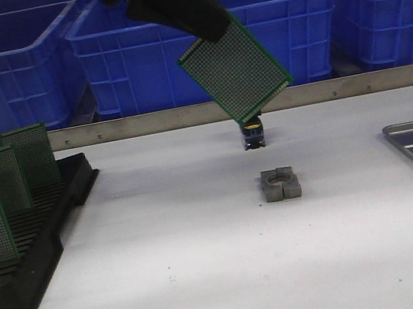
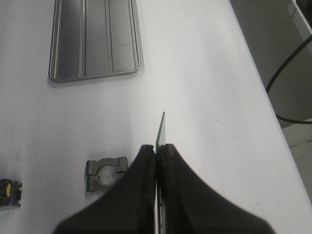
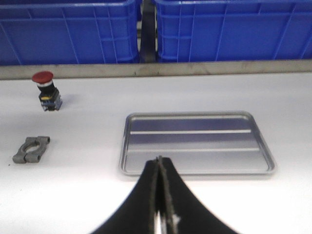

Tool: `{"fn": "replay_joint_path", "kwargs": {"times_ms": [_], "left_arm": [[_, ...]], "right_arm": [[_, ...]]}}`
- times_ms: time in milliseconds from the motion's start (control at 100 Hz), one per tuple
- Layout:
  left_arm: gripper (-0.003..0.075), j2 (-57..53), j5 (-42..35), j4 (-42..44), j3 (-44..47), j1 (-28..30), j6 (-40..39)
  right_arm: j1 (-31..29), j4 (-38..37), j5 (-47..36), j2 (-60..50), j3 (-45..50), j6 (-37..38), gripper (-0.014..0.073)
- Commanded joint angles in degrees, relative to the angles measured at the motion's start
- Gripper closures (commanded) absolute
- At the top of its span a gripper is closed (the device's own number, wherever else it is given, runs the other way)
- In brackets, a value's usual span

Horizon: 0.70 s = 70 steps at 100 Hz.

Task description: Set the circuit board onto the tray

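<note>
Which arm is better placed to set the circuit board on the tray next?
Right. The left gripper is shut on the circuit board, held above the table. The right gripper is shut and holds nothing. The tray lies bare.

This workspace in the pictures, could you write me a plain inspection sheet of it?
Surface: white table, no spills seen.
Job's things: green circuit board held tilted in the air; silver tray holds nothing.
Clutter: grey metal clamp block; red-capped push button; black slotted rack with more green boards standing in it.
Grippers: left gripper shut on the board's edge; right gripper shut, holding nothing, poised near the tray.
Cables: one black cable off the table's edge.
Surroundings: blue plastic bins behind a metal strip at the table's back.
</note>
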Motion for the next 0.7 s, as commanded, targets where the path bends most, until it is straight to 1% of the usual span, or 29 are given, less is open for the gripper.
{"fn": "replay_joint_path", "kwargs": {"times_ms": [0, 90, 170, 250, 260, 310, 320, 330, 350, 380, 390, 400, 430, 480, 520, 530, 550, 560, 660, 670, 680, 690], "left_arm": [[0.074, -3.4, 3.5, -5.1, -1.9, -0.4, -0.2], [0.074, -3.4, 3.5, -5.1, -1.9, -0.4, -0.2], [0.074, -3.4, 3.5, -5.1, -1.9, -0.4, -0.2], [0.074, -3.4, 3.5, -5.1, -1.9, -0.4, -0.2], [0.074, -3.4, 3.5, -5.1, -1.9, -0.4, -0.2], [0.074, -3.4, 3.5, -5.1, -1.9, -0.4, -0.2], [0.074, -3.4, 3.5, -5.1, -1.9, -0.4, -0.2], [0.074, -3.4, 3.5, -5.1, -1.9, -0.4, -0.2], [0.074, -3.4, 3.5, -5.1, -1.9, -0.4, -0.2], [0.074, -3.4, 3.5, -5.1, -1.9, -0.4, -0.2], [0.074, -3.4, 3.5, -5.1, -1.9, -0.4, -0.2], [0.074, -3.4, 3.5, -5.1, -1.9, -0.4, -0.2], [0.074, -3.4, 3.5, -5.1, -1.9, -0.4, -0.2], [0.074, -3.4, 3.5, -5.1, -1.9, -0.4, -0.2], [0.074, -3.4, 3.5, -5.1, -1.9, -0.4, -0.2], [0.074, -3.4, 3.5, -5.1, -1.9, -0.4, -0.2], [0.074, -3.4, 3.5, -5.1, -1.9, -0.4, -0.2], [0.074, -3.4, 3.5, -5.1, -1.9, -0.4, -0.2], [0.074, -3.4, 3.5, -5.1, -1.9, -0.4, -0.2], [0.074, -3.4, 3.5, -5.1, -1.9, -0.4, -0.2], [0.074, -3.4, 3.5, -5.1, -1.9, -0.4, -0.2], [0.074, -3.4, 3.5, -5.1, -1.9, -0.4, -0.2]], "right_arm": [[0.0, 2.1, 3.2, 6.5, -7.3, 0.0, 0.0654], [0.0, 4.6, 7.8, 13.3, -12.1, -1.3, 0.0654], [0.0, 6.9, 8.3, 18.7, -15.9, -3.7, 0.0645], [0.2, 10.4, 6.6, 23.9, -18.4, -8.2, 0.0587], [0.3, 11.2, 6.2, 24.3, -18.7, -10.2, 0.0579], [0.8, 14.6, 5.0, 27.2, -19.9, -15.5, 0.051], [0.9, 15.2, 4.8, 28.0, -20.0, -15.5, 0.0487], [1.0, 16.4, 4.6, 28.4, -20.3, -17.8, 0.0475], [1.5, 18.4, 4.3, 30.1, -20.7, -19.5, 0.0426], [2.1, 21.3, 4.3, 31.4, -21.3, -23.9, 0.0389], [2.2, 22.0, 4.3, 32.3, -21.4, -23.9, 0.0365], [2.4, 23.5, 4.3, 32.8, -21.7, -26.5, 0.0354], [3.3, 26.4, 4.3, 34.6, -22.2, -30.1, 0.03], [4.8, 31.9, 4.3, 37.9, -22.9, -36.3, 0.0242], [6.1, 36.8, 4.3, 40.2, -23.4, -41.8, 0.0216], [6.4, 37.6, 4.3, 41.0, -23.5, -41.8, 0.0209], [7.3, 40.9, 4.3, 42.3, -23.9, -46.7, 0.0204], [7.3, 41.7, 4.3, 42.7, -23.9, -46.7, 0.0204], [10.8, 51.6, 4.5, 48.5, -25.5, -62.9, 0.0202], [11.0, 52.2, 4.5, 49.3, -25.6, -62.9, 0.0202], [11.2, 53.3, 4.6, 49.7, -25.9, -66.3, 0.0202], [11.7, 53.8, 4.6, 50.5, -26.0, -67.5, 0.0202]]}}
